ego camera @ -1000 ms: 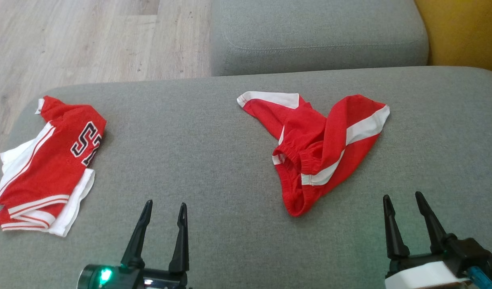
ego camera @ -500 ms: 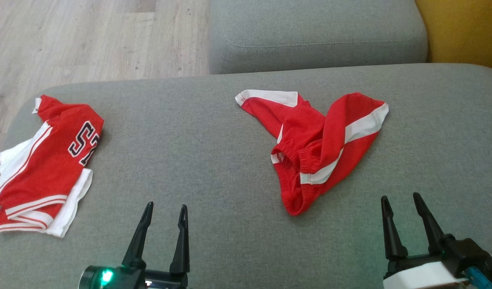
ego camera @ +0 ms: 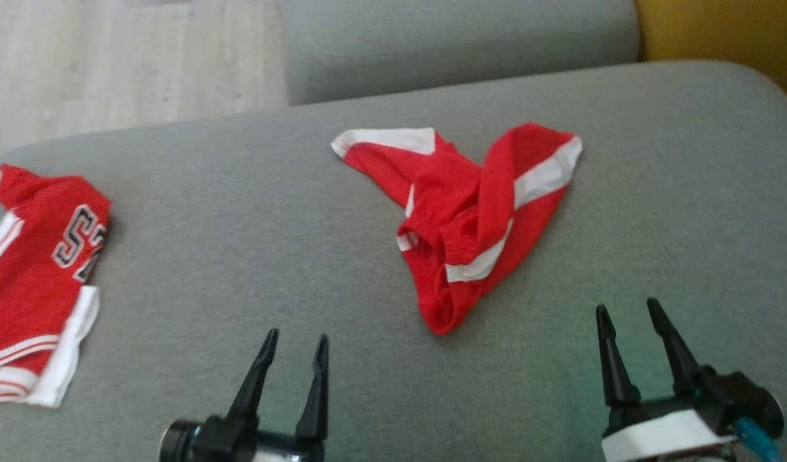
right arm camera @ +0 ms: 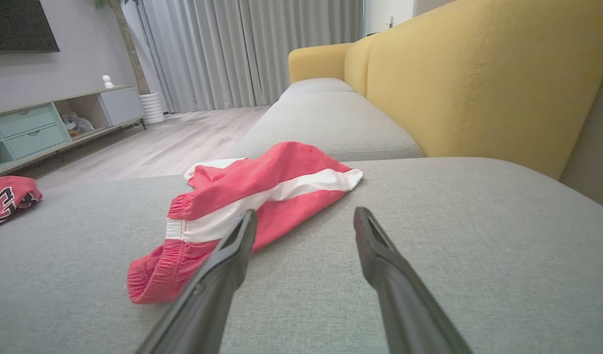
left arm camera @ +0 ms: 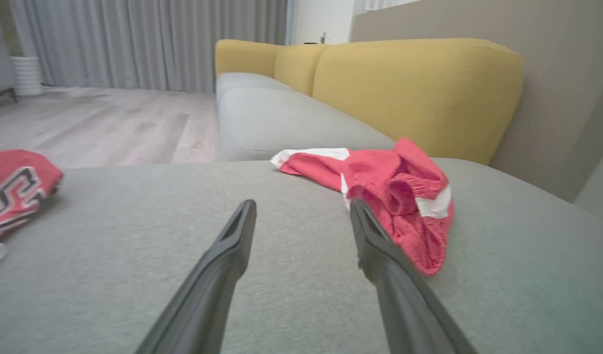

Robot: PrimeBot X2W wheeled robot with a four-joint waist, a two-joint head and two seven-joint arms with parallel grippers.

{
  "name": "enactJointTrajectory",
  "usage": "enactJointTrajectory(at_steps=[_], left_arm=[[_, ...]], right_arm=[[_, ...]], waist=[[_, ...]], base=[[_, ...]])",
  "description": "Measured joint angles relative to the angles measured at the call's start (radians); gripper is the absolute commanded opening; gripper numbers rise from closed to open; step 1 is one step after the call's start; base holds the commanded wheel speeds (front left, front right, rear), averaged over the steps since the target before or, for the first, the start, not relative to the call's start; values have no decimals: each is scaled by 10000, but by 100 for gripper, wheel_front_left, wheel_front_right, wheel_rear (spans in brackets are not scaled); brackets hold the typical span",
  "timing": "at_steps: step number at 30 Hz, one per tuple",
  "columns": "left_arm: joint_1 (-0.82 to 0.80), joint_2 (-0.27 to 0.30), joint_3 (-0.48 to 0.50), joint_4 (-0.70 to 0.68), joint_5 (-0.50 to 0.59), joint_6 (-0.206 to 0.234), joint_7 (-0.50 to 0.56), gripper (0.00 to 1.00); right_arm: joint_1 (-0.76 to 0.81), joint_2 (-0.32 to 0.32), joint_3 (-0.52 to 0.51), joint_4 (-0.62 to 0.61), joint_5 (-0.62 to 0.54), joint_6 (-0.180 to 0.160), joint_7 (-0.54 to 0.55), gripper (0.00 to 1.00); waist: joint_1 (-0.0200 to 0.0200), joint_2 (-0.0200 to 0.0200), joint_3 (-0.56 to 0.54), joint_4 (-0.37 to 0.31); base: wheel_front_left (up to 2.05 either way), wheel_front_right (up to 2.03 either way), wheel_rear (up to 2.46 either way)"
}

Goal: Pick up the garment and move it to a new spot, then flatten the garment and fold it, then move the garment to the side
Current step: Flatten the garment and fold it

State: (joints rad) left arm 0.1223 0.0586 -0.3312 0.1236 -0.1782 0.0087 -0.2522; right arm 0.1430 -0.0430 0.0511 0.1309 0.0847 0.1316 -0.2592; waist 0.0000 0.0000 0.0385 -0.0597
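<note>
Sofa seat: grey cushion carrying both garments.
Left claw: wide apart, empty, hovering low.
Right claw: wide, empty, hovering low.
Red shorts: crumpled mid-seat, ahead of both claws, untouched.
Jersey: at far left edge.
Change: whole view slid sideways, so the head turned; cloth unmoved, pickup seemingly not begun.

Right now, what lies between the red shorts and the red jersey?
Nothing: bare grey cushion separates the shorts and the jersey, as the head view shows.
</note>
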Motion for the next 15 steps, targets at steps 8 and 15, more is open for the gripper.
enactJointTrajectory(at_steps=[8,15], left_arm=[[-2451,-8,-1308,1356,-1703,-725,73,100],[-4108,-36,-2568,2803,-2849,-915,376,100]], right_arm=[[-772,0,159,-242,6,-2,0,100],[-1087,-2,353,-353,38,-2,0,100]], waist=[[3,0,1021,-817],[3,0,1997,-1582]], base=[[0,0,0],[0,0,0]])
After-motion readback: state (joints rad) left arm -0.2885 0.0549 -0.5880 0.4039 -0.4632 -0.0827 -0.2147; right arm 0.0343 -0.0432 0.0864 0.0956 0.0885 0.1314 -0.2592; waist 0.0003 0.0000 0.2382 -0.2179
